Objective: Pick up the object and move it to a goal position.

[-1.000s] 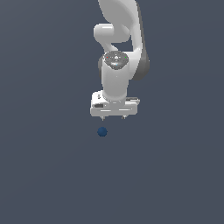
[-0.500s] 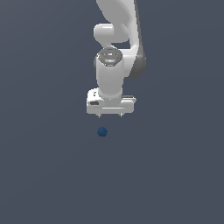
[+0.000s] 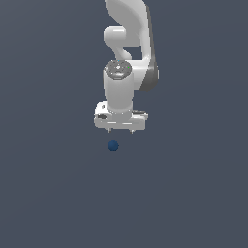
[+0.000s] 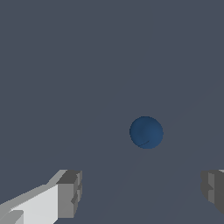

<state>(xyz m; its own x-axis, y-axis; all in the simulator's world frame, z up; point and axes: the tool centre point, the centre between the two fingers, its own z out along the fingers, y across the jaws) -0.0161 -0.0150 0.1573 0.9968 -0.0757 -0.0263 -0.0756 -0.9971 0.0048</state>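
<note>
Across the flat, dark grey-blue ground [image 3: 53,193] that filled both views, the white Panda arm [image 3: 130,43] was by far the largest thing, coming down from the top of the exterior view and ending in a broad white hand that pointed downward. Below that hand sat the gripper [image 3: 120,131], its 2 short fingertips just showing under the white body in the exterior view. In the wrist view the gripper [image 4: 142,192] stood spread wide and held nothing: 1 grey finger pad [image 4: 70,194] on a white finger lay at one side and the other pad [image 4: 213,189] at the far edge of the frame, with bare ground between them. The smallest thing was the ball [image 3: 113,146], dark blue and smooth, lying on the ground just below the gripper in the exterior view and slightly toward the exterior view's left of its middle. In the wrist view the ball [image 4: 146,132] lay apart from both pads, touching neither.
</note>
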